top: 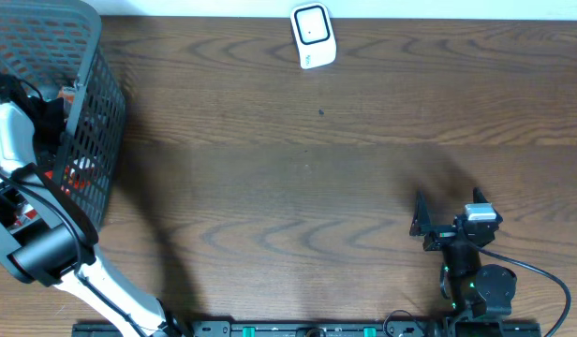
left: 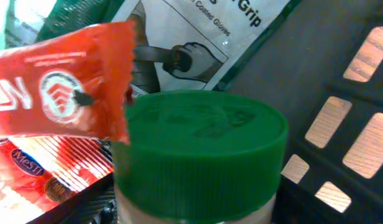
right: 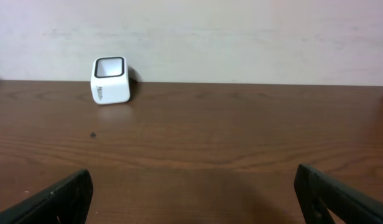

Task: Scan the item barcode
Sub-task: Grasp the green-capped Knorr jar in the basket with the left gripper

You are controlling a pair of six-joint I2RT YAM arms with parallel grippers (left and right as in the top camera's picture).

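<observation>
A jar with a green ribbed lid [left: 204, 143] fills the left wrist view, standing inside the dark mesh basket [top: 94, 112] at the table's left edge. My left arm [top: 9, 140] reaches down into that basket, and the jar sits right at its jaws. The fingers are almost wholly hidden behind the jar, so contact cannot be judged. No barcode shows. The white scanner [top: 313, 36] stands at the far edge of the table and appears at upper left in the right wrist view. My right gripper [top: 419, 223] rests near the front right, open and empty, facing the scanner.
In the basket lie a red snack wrapper [left: 61, 81] leaning on the jar, a glove package [left: 198, 31] behind it and a red striped packet [left: 42, 168] below. The basket's mesh wall [left: 341, 143] stands close on the right. Brown wooden table [top: 317, 178] between basket and right arm.
</observation>
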